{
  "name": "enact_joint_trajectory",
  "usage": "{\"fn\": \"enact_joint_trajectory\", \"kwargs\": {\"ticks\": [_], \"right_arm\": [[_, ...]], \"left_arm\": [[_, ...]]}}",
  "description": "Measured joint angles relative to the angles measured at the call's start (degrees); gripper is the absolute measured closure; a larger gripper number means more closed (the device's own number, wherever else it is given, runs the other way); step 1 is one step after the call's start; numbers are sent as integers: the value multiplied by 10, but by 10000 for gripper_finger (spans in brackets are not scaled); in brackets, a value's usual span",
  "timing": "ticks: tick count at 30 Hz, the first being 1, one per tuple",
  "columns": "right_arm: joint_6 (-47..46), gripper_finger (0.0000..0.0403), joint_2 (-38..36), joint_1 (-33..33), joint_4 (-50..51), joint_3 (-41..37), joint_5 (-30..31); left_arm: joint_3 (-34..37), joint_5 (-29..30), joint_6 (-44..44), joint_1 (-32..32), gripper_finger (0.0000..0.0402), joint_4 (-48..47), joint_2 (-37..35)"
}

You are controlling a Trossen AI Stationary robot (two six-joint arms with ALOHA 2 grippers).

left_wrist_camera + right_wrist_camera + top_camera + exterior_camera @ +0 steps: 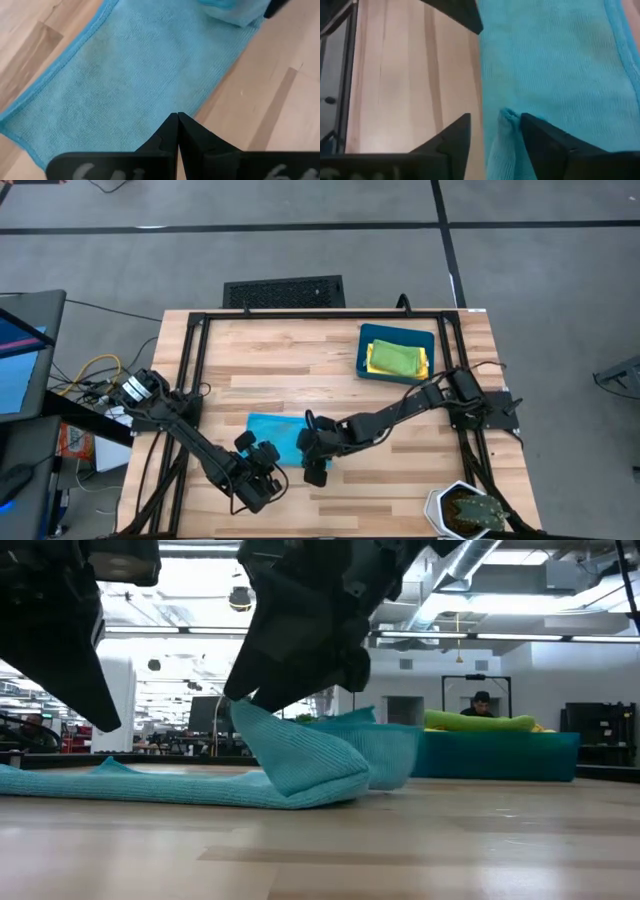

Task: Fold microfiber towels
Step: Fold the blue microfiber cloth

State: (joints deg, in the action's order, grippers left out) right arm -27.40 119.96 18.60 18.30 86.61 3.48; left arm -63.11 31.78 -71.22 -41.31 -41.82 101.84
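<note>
A towel (272, 430) lies flat on the table (300, 360) near its front edge, between the two grippers — the left gripper (262, 463) at its front, the right gripper (315, 450) at its right end. Behind and to the right, a bin (397, 352) holds more towels (394, 358). A potted plant (468, 512) sits at the front right corner.

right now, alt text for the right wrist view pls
A light blue towel fills the right half of the picture, lying on a pale wooden table. The right gripper has its dark fingers open, with a raised pinch of the towel's edge between them.
</note>
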Motion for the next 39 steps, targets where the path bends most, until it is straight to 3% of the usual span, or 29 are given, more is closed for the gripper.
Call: {"fn": "enact_joint_trajectory", "kwargs": {"ticks": [4,10,16,20,24,30,39], "right_arm": [[32,190,7,-15,-21,0,-32],[69,186,20,-28,-44,1,-43],[113,189,-66,-38,22,0,-63],[176,189,-137,-22,179,-18,1],[212,188,-221,8,220,-121,71],[212,188,-290,55,61,-287,74],[210,188,-221,62,12,-313,72]], "left_arm": [[0,-1,0,0,401,0,0],[0,-10,-11,0,401,-17,0],[0,-17,-12,-3,401,-30,0],[0,-16,-28,-7,401,-36,0],[0,-10,-33,-11,401,-41,0],[0,-8,-36,-11,401,-42,0],[0,-11,-37,-11,401,-39,0]]}}
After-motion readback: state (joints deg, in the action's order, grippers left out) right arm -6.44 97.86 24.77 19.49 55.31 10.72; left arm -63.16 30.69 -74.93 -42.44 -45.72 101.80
